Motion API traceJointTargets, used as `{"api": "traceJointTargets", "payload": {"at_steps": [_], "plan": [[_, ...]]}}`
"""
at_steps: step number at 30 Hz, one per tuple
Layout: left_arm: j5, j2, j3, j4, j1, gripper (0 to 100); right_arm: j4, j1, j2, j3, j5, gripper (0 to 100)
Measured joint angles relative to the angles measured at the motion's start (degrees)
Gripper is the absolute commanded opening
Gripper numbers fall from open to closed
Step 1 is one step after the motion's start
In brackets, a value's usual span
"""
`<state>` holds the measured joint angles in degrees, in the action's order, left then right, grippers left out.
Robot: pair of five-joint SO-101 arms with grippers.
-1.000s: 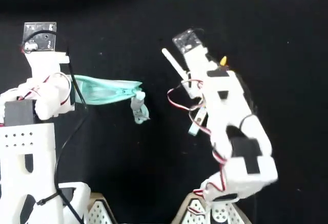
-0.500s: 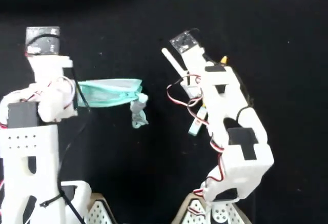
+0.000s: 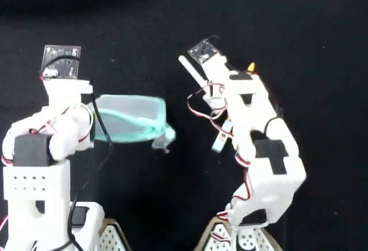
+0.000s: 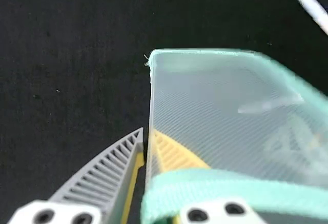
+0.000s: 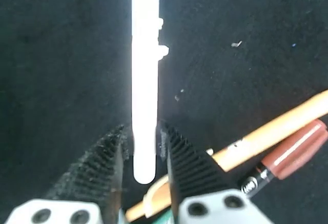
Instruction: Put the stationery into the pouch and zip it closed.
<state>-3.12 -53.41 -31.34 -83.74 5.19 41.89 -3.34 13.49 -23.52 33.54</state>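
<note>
1. High view, progress.
   - The pouch (image 3: 131, 119), teal mesh, is held by one edge in the gripper of the left arm (image 3: 57, 127). A pale tag (image 3: 164, 140) sits at its far corner.
   - The white pen (image 3: 192, 72) juts from the head of the right arm (image 3: 253, 130), well apart from the pouch.
   - A pale item (image 3: 221, 140) lies partly under the right arm; its kind cannot be told.
   - Judged an early stage: no stationery is seen entering the pouch.

2. Left wrist view.
   - The left gripper (image 4: 146, 183) is closed on the pouch's edge, with the mesh wall pinched between the grey finger and the yellow-padded one.
   - Faint shapes show through the mesh and cannot be identified.
   - Whether the zip is open cannot be told.

3. Right wrist view.
   - The right gripper (image 5: 144, 149) is closed to the width of the white pen and clamps it near one end.
   - An orange pen (image 5: 277, 126) and a brown marker (image 5: 294, 149) lie side by side on the table, touching, just beside the gripper.
   - Judged left to do: load the white pen, the orange pen and the brown marker, then close the zip.

4. Writing.
   - The marker's black band carries small white print, too small to read.
   - The orange pen bears a dark mark, also illegible.
   - No legible label is seen on the pouch.
</note>
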Motion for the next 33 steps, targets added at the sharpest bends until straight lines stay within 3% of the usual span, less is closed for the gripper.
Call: {"api": "traceJointTargets", "payload": {"at_steps": [9,16,23,27,33], "plan": [[0.53,-0.53,-0.88,1.41,1.41,3,0.79,-2.37,-28.31,-16.88,-1.23,1.2],[0.53,-0.53,-1.76,2.73,4.13,3,8.26,-3.16,-45.27,-29.8,-1.32,1.4],[0.53,-0.79,-4.22,5.89,4.57,3,18.64,-3.16,-47.91,-34.29,4.84,1.4],[0.53,-0.88,-4.31,6.24,4.57,3,19.43,-3.6,-48.44,-34.02,6.33,1.5],[0.53,-0.88,-4.31,6.24,5.71,3,20.4,-7.74,-45.63,-31.3,-0.44,2.8]]}}
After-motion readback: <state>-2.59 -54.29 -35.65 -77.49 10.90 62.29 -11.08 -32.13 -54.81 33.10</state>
